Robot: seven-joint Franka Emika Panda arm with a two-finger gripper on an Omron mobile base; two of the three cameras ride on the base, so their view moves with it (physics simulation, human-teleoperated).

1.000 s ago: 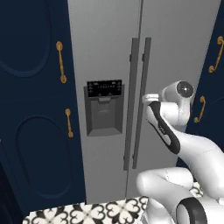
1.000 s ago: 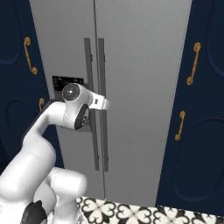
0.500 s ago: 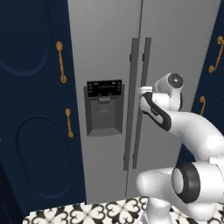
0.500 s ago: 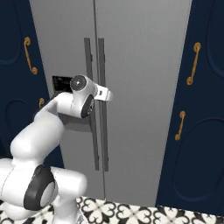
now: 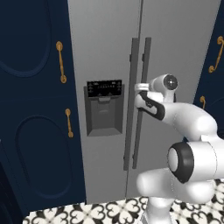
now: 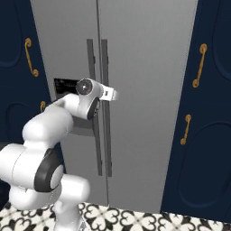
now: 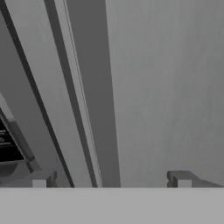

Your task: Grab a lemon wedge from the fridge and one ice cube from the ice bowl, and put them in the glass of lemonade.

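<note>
The two-finger gripper is held wide open and empty at the dark vertical handle of the closed tall light-grey fridge.

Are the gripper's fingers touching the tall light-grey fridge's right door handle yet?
Cannot tell. In the hand view, the open fingers straddle the dark vertical handle bar, but neither base view shows a plain gap or contact.

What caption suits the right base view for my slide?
Open gripper reaching the right handle of the closed fridge.
</note>
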